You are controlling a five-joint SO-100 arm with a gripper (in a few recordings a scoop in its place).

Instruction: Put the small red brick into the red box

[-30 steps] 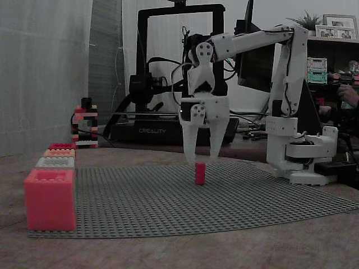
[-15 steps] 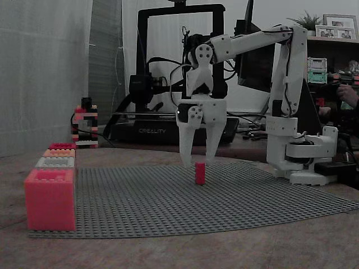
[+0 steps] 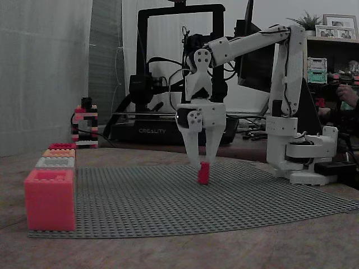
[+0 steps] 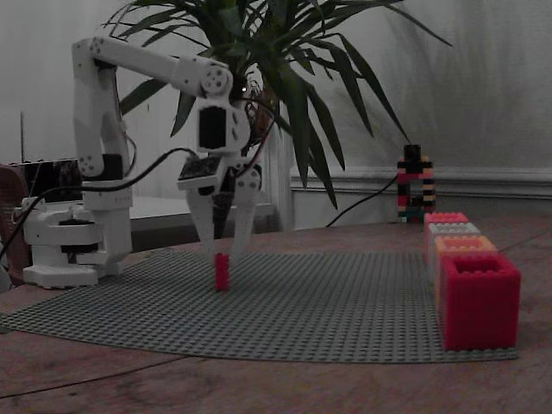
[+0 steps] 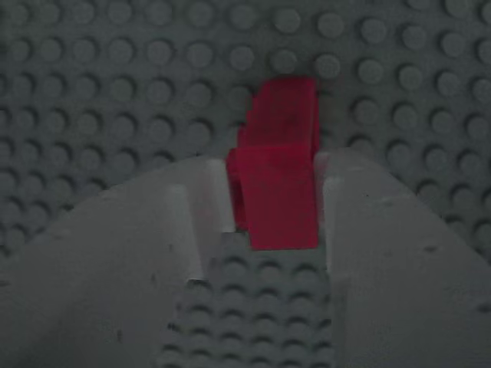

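You've got the brick pinched in the claw.
Both fingers of your gripper [image 3: 202, 161] clamp the small red brick [image 3: 203, 172], tilted at the middle of the grey baseplate [image 3: 140, 196], well right of the red box [image 3: 50, 199]; far behind, the printer [image 3: 152, 130] reads CREALITY.

In the wrist view the claw [image 5: 272, 162] hides both sides of the small red brick [image 5: 278, 192]

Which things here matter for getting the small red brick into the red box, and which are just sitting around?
In the job:
small red brick
red box
fingers, closed on the brick

Just lying about:
grey box
orange box
brick tower
3D printer
plant
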